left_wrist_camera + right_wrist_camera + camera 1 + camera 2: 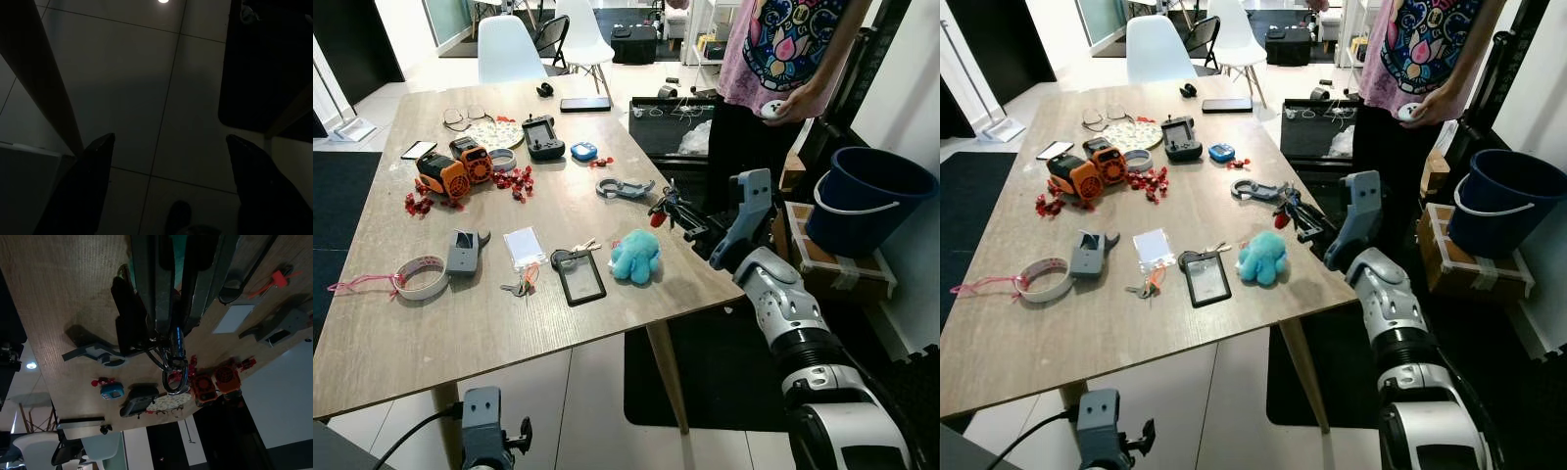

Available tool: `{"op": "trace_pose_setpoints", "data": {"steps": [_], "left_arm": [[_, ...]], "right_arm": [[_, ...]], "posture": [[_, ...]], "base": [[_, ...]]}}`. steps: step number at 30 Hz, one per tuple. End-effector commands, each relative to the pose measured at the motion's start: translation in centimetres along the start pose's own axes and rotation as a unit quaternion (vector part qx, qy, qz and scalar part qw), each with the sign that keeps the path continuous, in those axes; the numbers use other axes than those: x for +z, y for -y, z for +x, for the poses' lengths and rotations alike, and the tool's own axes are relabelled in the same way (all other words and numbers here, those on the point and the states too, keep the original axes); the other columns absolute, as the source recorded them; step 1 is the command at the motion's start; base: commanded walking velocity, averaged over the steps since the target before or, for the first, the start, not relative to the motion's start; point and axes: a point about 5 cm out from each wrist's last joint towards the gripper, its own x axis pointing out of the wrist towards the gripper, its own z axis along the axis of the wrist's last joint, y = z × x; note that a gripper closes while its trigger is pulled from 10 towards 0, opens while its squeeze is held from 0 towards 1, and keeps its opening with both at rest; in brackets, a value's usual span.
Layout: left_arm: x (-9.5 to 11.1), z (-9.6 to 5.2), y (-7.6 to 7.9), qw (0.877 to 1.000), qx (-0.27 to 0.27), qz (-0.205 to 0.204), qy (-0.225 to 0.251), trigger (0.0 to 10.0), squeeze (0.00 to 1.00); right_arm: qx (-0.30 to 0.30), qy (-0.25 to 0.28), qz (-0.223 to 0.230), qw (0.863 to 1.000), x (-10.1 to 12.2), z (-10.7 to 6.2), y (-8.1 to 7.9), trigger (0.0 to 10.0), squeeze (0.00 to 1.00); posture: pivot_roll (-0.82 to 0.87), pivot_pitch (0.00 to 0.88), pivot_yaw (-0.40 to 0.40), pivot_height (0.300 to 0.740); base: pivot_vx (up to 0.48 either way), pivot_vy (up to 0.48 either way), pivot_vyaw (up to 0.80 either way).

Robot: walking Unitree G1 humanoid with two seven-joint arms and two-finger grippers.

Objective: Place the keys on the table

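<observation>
The right gripper (668,209) pinches the keys (174,367) tight, in the air over the right edge of the table (372,343), near a gray clip (625,188). They are not down yet, I think. Lowering and letting go are left. The left gripper (166,161) hangs spread below the table.

The table (558,323) is pale wood grain, carrying a light blue plush toy (635,255), an orange-and-black gadget (453,168) amid scattered red bits (514,181), and a grey device (463,252). Off its right edge stand a navy bucket (867,201) and a person's pink patterned shirt (783,44). The right gripper (672,210) has black fingers, its keys (175,367) dark metal with a red tag.
</observation>
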Motion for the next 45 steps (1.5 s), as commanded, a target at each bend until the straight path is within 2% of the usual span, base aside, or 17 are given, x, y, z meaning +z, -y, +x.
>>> {"op": "trace_pose_setpoints", "data": {"steps": [1,7,10,13,15,18,20,22,26,29,38,39,41,42,43,45], "left_arm": [[-0.6,-0.3,-0.6,1.0,0.007,0.003,-0.011,10.0,0.0],[-0.6,-0.3,-0.6,1.0,0.007,0.004,-0.01,10.0,0.0],[-0.6,-0.3,-0.6,1.0,0.007,0.006,-0.011,10.0,0.0],[-0.6,-0.3,-0.6,1.0,0.007,0.006,-0.011,10.0,0.0],[-0.6,-0.3,-0.6,1.0,0.009,0.006,-0.011,10.0,0.0],[-0.6,-0.3,-0.6,1.0,0.01,0.006,-0.011,10.0,0.0],[-0.7,-0.4,-0.6,1.0,0.012,0.004,-0.01,10.0,0.0],[-0.8,-0.5,-0.6,1.0,0.013,0.003,-0.011,10.0,0.0],[-0.8,-0.5,-0.6,1.0,0.013,0.003,-0.011,10.0,0.0],[-0.9,-0.5,-0.5,1.0,0.011,0.003,-0.012,10.0,0.0],[-0.8,-0.5,-0.4,1.0,0.01,0.004,-0.01,10.0,0.0],[-0.8,-0.4,-0.4,1.0,0.009,0.004,-0.01,10.0,0.0],[-0.8,-0.4,-0.4,1.0,0.009,0.005,-0.01,10.0,0.0],[-0.8,-0.4,-0.4,1.0,0.009,0.005,-0.01,10.0,0.0],[-0.8,-0.4,-0.4,1.0,0.009,0.005,-0.01,10.0,0.0],[-0.8,-0.4,-0.4,1.0,0.009,0.005,-0.01,10.0,0.0]], "right_arm": [[0.012,-0.003,-0.007,1.0,-0.1,0.3,-0.4,10.0,0.0],[0.022,-0.009,-0.008,1.0,-0.4,1.1,-1.0,10.0,0.0],[0.047,-0.014,-0.008,0.999,-0.7,2.2,-2.3,10.0,0.0],[0.055,-0.017,-0.009,0.998,-0.7,2.5,-2.7,10.0,0.0],[0.089,-0.025,-0.007,0.996,-1.2,3.2,-4.1,10.0,0.0],[0.104,-0.03,-0.007,0.994,-1.5,3.5,-4.8,10.0,0.0],[0.13,-0.04,-0.005,0.991,-2.3,3.8,-6.1,10.0,0.0],[0.144,-0.046,-0.002,0.989,-2.9,3.8,-6.9,10.0,0.0],[0.15,-0.051,-0.004,0.987,-3.2,3.8,-7.2,10.0,0.0],[0.169,-0.074,-0.013,0.983,-4.4,3.5,-7.8,10.0,0.0],[0.191,-0.095,-0.019,0.977,-5.5,3.0,-8.3,10.0,0.0],[0.189,-0.095,-0.018,0.977,-5.5,2.9,-8.2,10.0,0.05],[0.188,-0.095,-0.018,0.978,-5.5,2.9,-8.1,10.0,0.05],[0.186,-0.094,-0.014,0.978,-5.4,2.9,-8.0,10.0,0.45],[0.184,-0.092,-0.012,0.979,-5.3,3.0,-7.9,10.0,0.68],[0.184,-0.092,-0.012,0.979,-5.3,3.0,-7.9,10.0,0.68]], "posture": [[0.03,0.055,0.01,0.74],[0.03,0.065,0.014,0.74],[0.03,0.07,0.018,0.74],[0.03,0.071,0.017,0.74],[0.04,0.072,0.013,0.74],[0.04,0.073,0.009,0.74],[0.04,0.074,0.006,0.74],[0.04,0.074,0.006,0.74],[0.04,0.075,0.006,0.74],[0.03,0.076,0.008,0.74],[0.04,0.076,0.008,0.74],[0.04,0.076,0.009,0.74],[0.04,0.077,0.01,0.74],[0.04,0.077,0.01,0.74],[0.04,0.077,0.01,0.74],[0.04,0.077,0.01,0.74]], "base": [[0.0,0.0,0.0],[0.0,0.0,0.0],[0.0,0.0,0.0],[0.0,0.0,0.0],[0.0,0.0,0.0],[0.0,0.0,0.0],[0.0,0.0,0.0],[0.0,0.0,0.0],[0.0,0.0,0.0],[0.0,0.0,0.0],[0.0,0.0,0.0],[0.0,0.0,0.0],[0.0,0.0,0.0],[0.0,0.0,0.0],[0.0,0.0,0.0],[0.0,0.0,0.0]]}}
